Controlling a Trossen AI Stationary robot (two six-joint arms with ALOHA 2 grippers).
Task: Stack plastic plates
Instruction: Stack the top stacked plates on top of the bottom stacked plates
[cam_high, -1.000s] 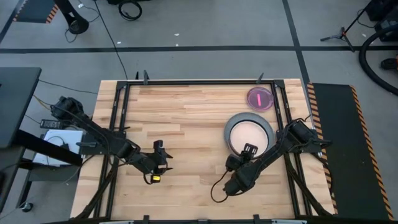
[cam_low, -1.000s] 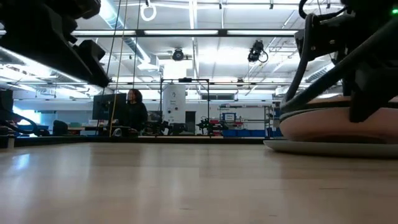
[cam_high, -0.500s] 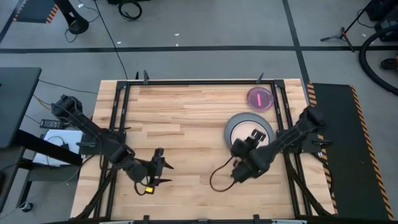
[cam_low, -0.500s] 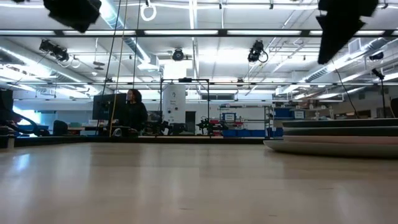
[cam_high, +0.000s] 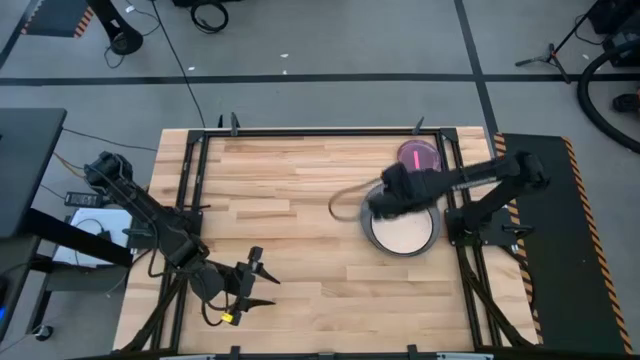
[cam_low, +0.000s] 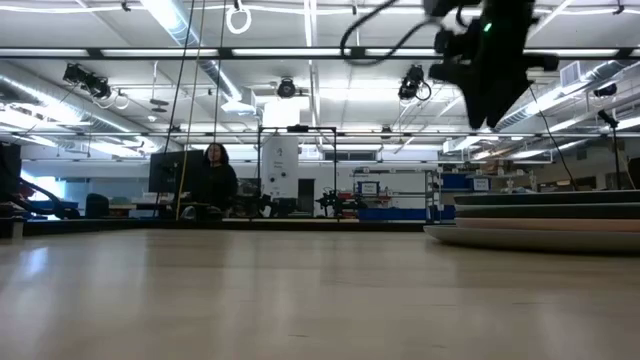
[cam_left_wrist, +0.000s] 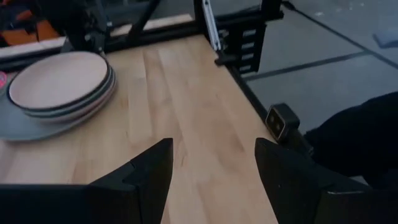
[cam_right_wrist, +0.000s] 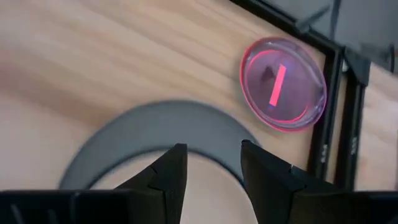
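A stack of plates (cam_high: 405, 230) sits right of the table's centre: a large grey plate (cam_right_wrist: 155, 127) at the bottom, a pinkish and a dark-rimmed one above it, and a cream plate (cam_left_wrist: 57, 79) on top. A small red-pink translucent plate (cam_high: 418, 157) lies flat on the wood, apart, near the far right corner. My right gripper (cam_high: 392, 200) hovers open high above the stack's far-left rim, also seen in its wrist view (cam_right_wrist: 213, 168) and the low view (cam_low: 490, 100). My left gripper (cam_high: 250, 285) is open near the near-left edge, holding nothing (cam_left_wrist: 213, 174).
Bare wooden tabletop (cam_high: 290, 190) spreads left of the stack. A black metal frame (cam_high: 455, 160) runs along the table's edges, close to the red-pink plate. A cable loop (cam_high: 345, 200) hangs from my right arm. A person (cam_low: 215, 180) sits far behind the table.
My right gripper has risen from the stack's near rim and swung up and across toward the far edge, now reaching in from the right. The stack's bottom plate stayed in place, and the upper plates, tilted before, now lie flat on it. My left gripper has drawn back toward the near edge.
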